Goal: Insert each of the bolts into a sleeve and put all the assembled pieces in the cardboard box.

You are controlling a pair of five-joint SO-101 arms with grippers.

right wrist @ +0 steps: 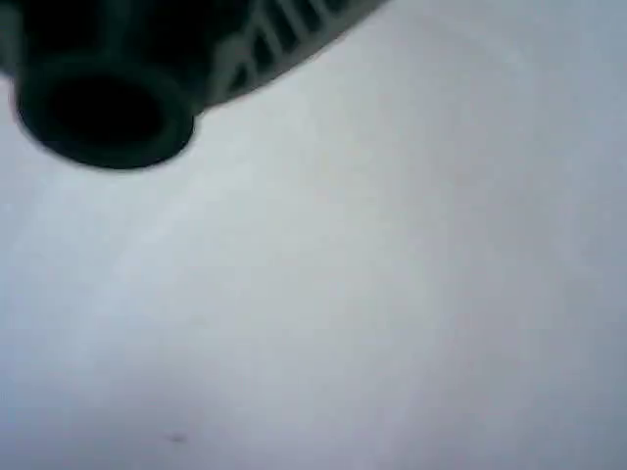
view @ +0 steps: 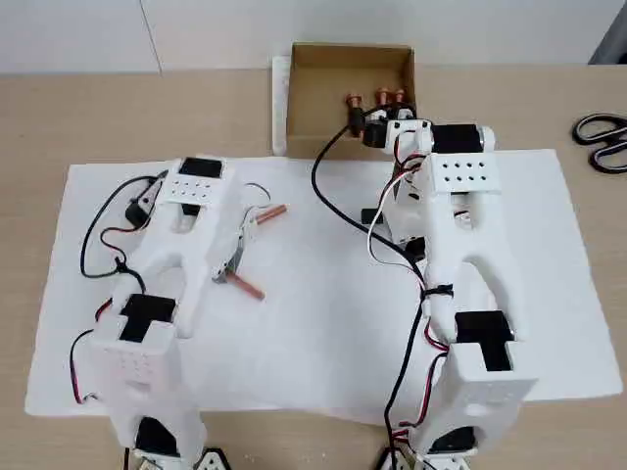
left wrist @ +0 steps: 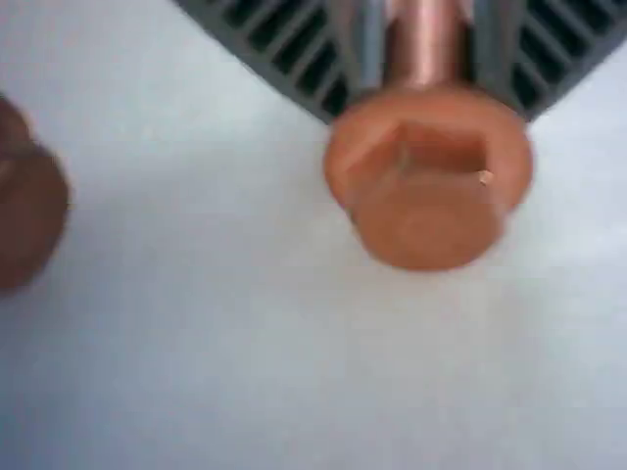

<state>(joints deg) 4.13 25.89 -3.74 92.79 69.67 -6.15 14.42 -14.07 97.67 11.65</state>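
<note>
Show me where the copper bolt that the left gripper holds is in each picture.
High view: copper bolt at the left gripper tip, left of middle.
Left wrist view: bolt head facing the camera, shaft between the fingers.
Right wrist view: a black sleeve here.
Shared: the white sheet.

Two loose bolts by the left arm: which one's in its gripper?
The bolt clamped by its shank in the left gripper, head facing the wrist camera; the other bolt lies free.
</note>
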